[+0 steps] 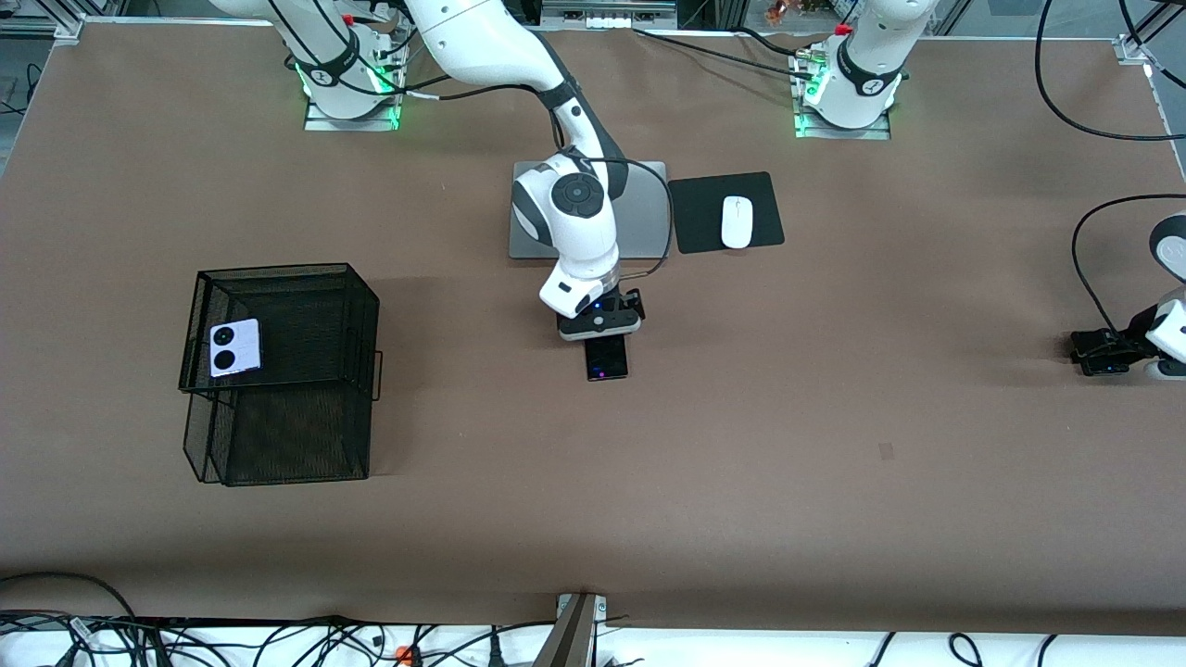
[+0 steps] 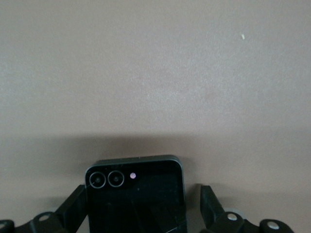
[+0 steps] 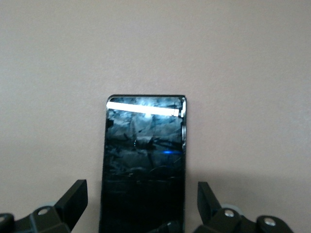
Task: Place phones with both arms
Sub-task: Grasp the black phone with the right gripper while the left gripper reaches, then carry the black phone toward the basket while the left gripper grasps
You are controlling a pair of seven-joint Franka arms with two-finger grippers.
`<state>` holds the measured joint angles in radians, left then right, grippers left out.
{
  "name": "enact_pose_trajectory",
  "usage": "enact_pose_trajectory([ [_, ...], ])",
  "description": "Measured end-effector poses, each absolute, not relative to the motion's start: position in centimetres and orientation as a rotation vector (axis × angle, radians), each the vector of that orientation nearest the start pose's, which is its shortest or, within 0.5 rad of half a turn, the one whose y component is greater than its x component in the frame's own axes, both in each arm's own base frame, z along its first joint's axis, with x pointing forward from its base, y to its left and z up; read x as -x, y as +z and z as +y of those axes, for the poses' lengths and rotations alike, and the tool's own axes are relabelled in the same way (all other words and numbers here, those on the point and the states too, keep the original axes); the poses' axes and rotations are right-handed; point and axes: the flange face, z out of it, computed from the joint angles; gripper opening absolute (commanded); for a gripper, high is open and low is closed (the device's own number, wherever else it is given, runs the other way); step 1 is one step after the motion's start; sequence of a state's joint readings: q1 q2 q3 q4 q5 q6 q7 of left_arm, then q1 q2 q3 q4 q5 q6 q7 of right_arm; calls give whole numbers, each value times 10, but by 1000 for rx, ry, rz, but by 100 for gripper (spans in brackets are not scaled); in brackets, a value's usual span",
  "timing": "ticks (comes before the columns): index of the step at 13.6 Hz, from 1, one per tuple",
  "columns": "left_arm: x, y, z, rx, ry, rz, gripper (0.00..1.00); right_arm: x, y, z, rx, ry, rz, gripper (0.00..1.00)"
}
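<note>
Two phones lined up for pickup, one already in the basket.

Right gripper [image 1: 604,345] sits mid-frame over the long black phone [image 1: 607,358], jaws wide, holding nothing; the slab lies between its fingertips [image 3: 73,196], just clear of both. Left gripper [image 1: 1103,357] at the right edge is the same story over the small black phone [image 2: 136,196]: open, empty. I'd drop straight down, stay centred, squeeze evenly. Lavender-white phone [image 1: 235,348] rests in the mesh basket [image 1: 361,306], left of frame.

High front camera faces both bases across the brown table [image 1: 741,463]; each wrist camera looks closely down at that same tabletop.
</note>
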<state>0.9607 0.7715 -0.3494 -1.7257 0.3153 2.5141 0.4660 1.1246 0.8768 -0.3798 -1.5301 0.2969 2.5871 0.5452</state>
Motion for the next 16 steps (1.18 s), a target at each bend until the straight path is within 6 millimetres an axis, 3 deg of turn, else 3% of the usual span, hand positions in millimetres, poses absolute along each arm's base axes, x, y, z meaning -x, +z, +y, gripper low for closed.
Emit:
enact_pose_trajectory([
  [1, -539, 165, 402, 3126, -132, 29, 100, -504, 186, 524, 3030, -388, -189, 100],
  [2, -539, 164, 402, 3119, -126, 45, 76, -505, 186, 523, 3030, -387, -187, 100],
  [3, -538, 164, 402, 3115, -122, 57, 34, -505, 185, 523, 3032, -386, -187, 100],
  [5, -538, 167, 402, 3100, -111, 139, 12, -505, 181, 522, 3037, -382, -186, 100],
  [12, -539, 173, 407, 3079, -109, 200, 12, -500, 164, 533, 3034, -386, -158, 99],
  [14, -548, 192, 405, 3054, -141, 218, 12, -501, 159, 533, 3037, -391, -158, 80],
  [16, -557, 218, 399, 3028, -150, 249, 12, -500, 160, 537, 3026, -407, -167, 47],
])
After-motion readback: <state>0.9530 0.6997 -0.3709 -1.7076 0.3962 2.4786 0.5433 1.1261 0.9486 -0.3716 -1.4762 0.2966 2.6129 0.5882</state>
